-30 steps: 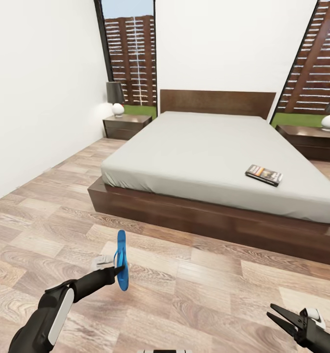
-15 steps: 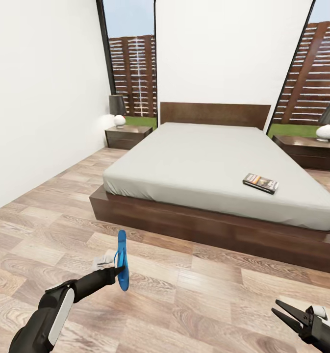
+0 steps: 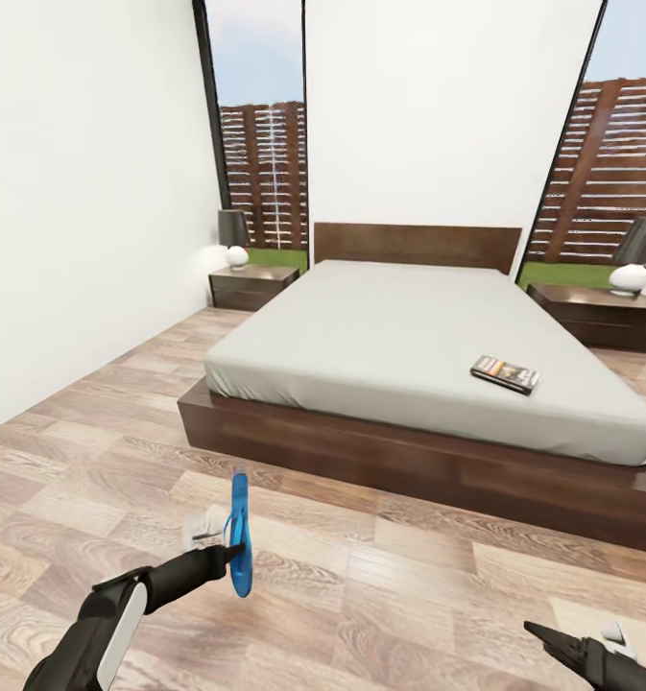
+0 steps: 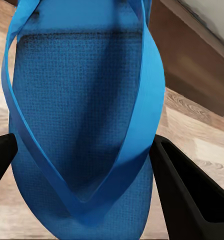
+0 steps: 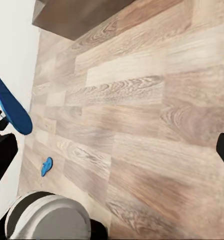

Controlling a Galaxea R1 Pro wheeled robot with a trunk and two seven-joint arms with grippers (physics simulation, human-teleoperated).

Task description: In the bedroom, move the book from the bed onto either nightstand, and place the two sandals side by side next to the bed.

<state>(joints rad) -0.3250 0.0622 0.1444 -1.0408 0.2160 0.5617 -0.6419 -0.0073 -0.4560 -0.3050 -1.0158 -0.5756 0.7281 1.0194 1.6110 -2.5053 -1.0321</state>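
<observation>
Holding: my left gripper (image 3: pixel 228 551) pinches a sandal (image 3: pixel 238 534) upright on edge, above the floor (image 3: pixel 380 595).
Left wrist: fingers (image 4: pixel 184 192) flank its sole.
Right gripper (image 3: pixel 553 641): low at my right; I cannot tell its spread.
Second sandal (image 5: pixel 46 166): flat on the floor, well apart.
Book (image 3: pixel 504 373): on the bed (image 3: pixel 399 336), near its right edge.
Nightstands: left (image 3: pixel 253 286), right (image 3: pixel 601 315).

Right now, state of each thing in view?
left gripper: shut on a sandal, held on edge off the floor
second sandal: lying on the floor
book: flat on the bed
right gripper: open, holding nothing
</observation>
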